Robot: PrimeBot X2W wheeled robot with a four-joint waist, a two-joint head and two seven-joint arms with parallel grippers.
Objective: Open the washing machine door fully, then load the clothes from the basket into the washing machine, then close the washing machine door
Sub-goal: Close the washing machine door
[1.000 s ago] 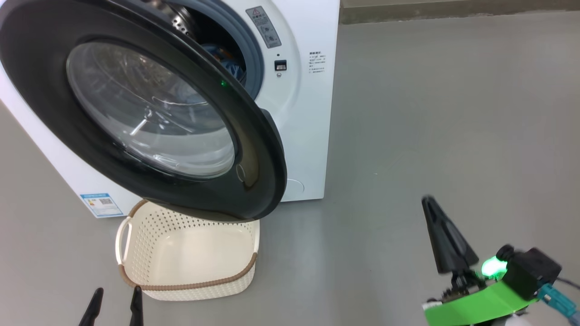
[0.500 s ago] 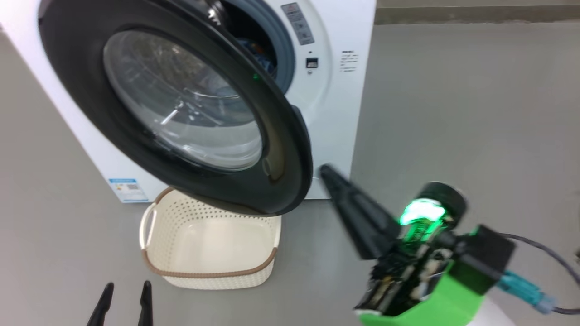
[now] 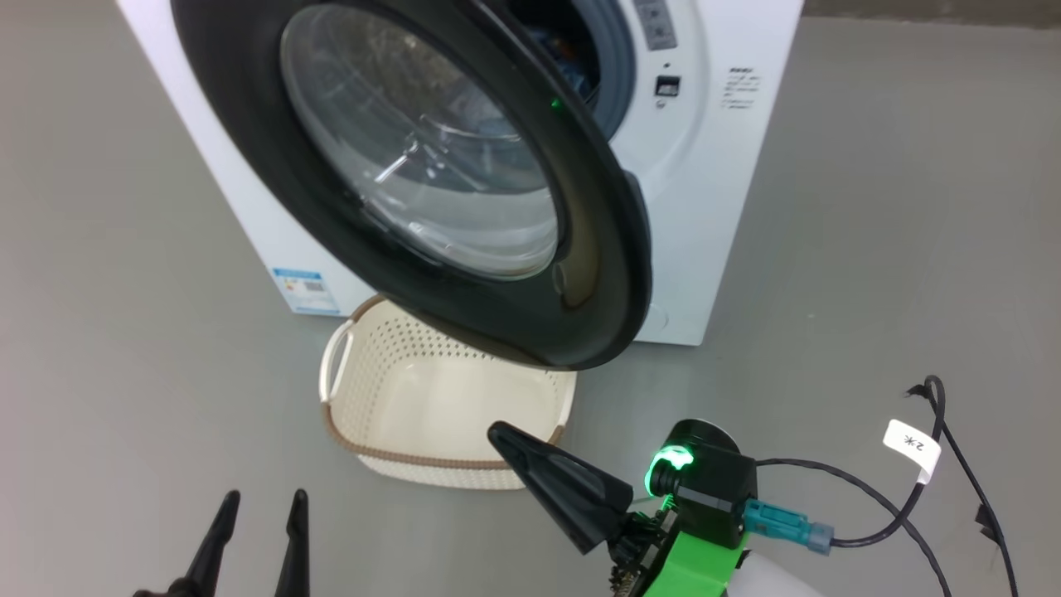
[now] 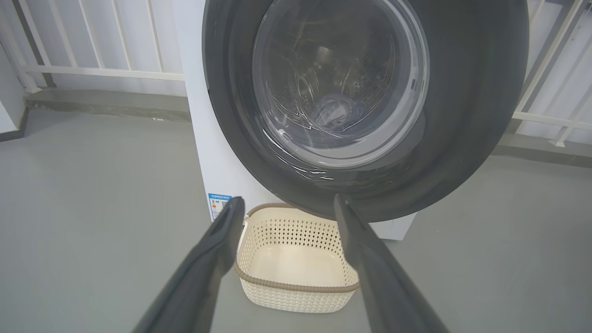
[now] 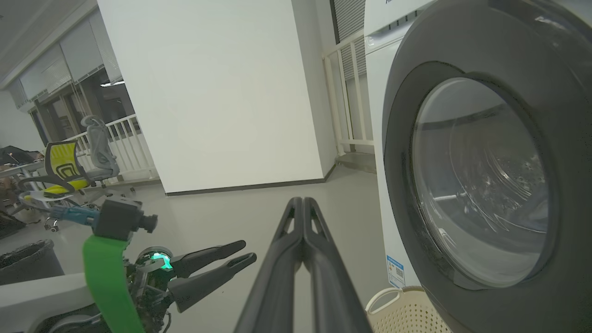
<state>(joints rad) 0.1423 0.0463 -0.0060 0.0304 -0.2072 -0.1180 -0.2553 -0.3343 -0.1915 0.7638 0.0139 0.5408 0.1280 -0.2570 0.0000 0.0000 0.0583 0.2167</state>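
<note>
The white washing machine (image 3: 713,191) has its door (image 3: 601,249), black-rimmed with bulging glass, swung out over the basket (image 3: 431,458). The cream basket sits empty on the floor. Blue clothes (image 3: 572,51) lie inside the drum and show through the glass (image 4: 336,111). My right gripper (image 3: 495,429) is shut with nothing in it, its tip over the basket's near right rim and below the door's lower edge. My left gripper (image 3: 259,500) hangs open and empty, nearer than the basket and to its left. In the left wrist view my left gripper (image 4: 287,201) frames the basket (image 4: 296,286).
A black cable with a white tag (image 3: 912,444) trails over the grey floor on the right. White railing (image 4: 101,71) runs behind the machine. A white pillar (image 5: 208,92), a yellow office chair (image 5: 62,162) and a dark bin (image 5: 27,263) stand off to the left.
The head camera has shifted, so the machine sits further right in its view. My shut right gripper has swung left from open floor to the basket's near rim. The left gripper stays open.
</note>
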